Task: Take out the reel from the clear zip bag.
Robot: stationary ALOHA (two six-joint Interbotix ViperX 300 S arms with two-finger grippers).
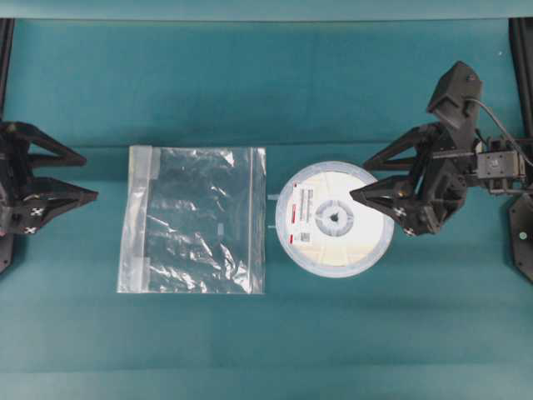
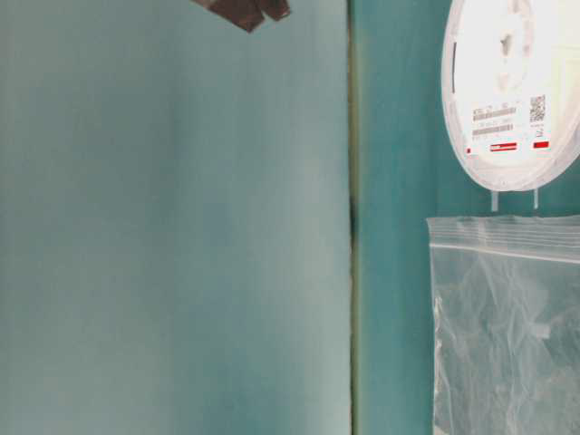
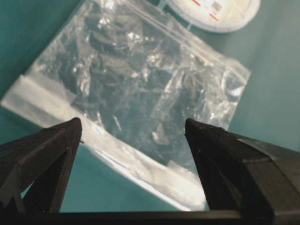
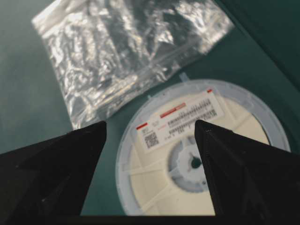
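Now the reel [image 1: 335, 219] lies flat on the teal table [image 1: 250, 75], fully outside the clear zip bag [image 1: 193, 219] and just beside its zip edge, not touching it. The bag lies flat and crinkled to the reel's left in the overhead view. Over the reel's right side the right gripper [image 1: 360, 177] hangs with jaws wide, holding nothing. Near the table's left edge, clear of the bag, the left gripper [image 1: 90, 176] also stands wide and empty.

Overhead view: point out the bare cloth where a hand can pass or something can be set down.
Bare cloth runs along the near edge below the clear zip bag and the reel, and along the far side above them. It is crowded in the narrow gap between bag and reel, and at the reel's right, where the open right pincer hangs.
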